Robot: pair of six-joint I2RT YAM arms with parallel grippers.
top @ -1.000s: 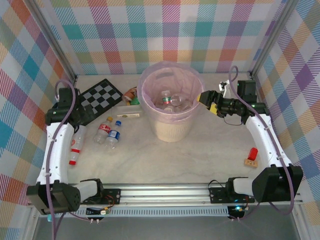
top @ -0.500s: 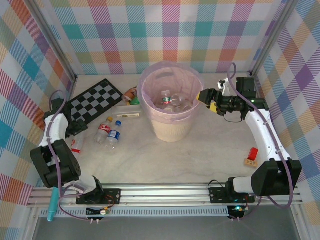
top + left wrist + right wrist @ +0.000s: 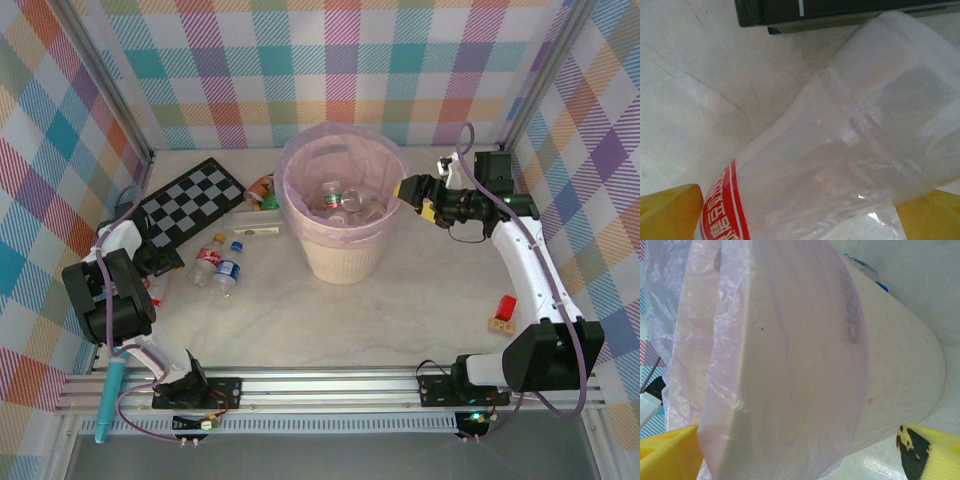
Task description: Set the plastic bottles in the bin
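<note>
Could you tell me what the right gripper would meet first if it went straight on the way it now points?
Probably the bin, its upper wall, right ahead of the right gripper.

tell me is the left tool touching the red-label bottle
Cannot tell. In the left wrist view the red-label bottle lies between the left tool's open yellow fingers, overlapping one finger's edge, but no plain contact or gap shows.
</note>
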